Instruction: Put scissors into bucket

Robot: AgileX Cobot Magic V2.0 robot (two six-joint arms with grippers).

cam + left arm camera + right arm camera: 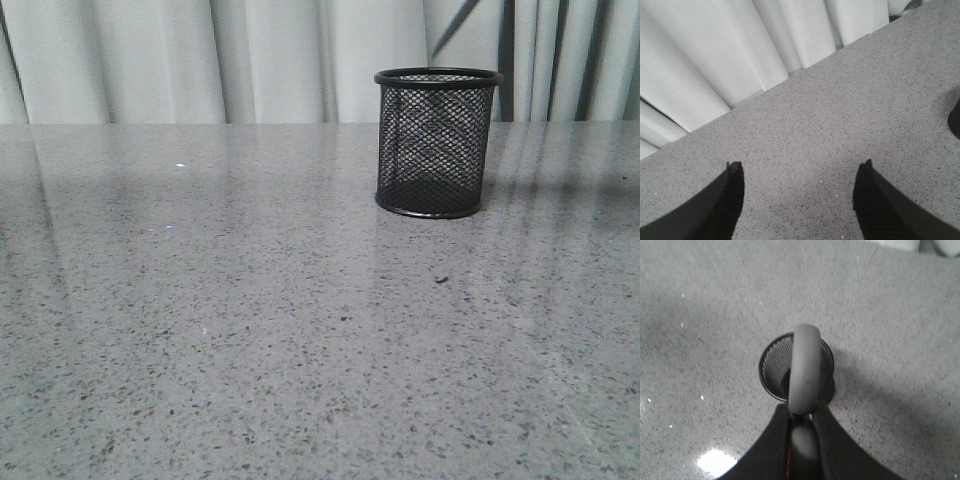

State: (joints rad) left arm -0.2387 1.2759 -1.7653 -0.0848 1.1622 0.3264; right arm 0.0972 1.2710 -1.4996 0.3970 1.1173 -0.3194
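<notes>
The bucket (436, 140), a black wire-mesh cup, stands upright on the grey speckled table at the back right, with nothing showing inside it. In the right wrist view I look down into its mouth (774, 365). My right gripper (801, 412) is shut on the scissors, whose grey blades stick out above the bucket. The blades show in front of the fingers, pointing to the bucket. The scissors' blades also show above the bucket in the front view. My left gripper (800, 167) is open and empty over bare table, and the dark bucket edge (955, 117) shows at the side of its view.
The grey speckled tabletop (250, 330) spreads wide around the bucket. Pale curtains (200, 60) hang behind the table's far edge and also show in the left wrist view (740, 50).
</notes>
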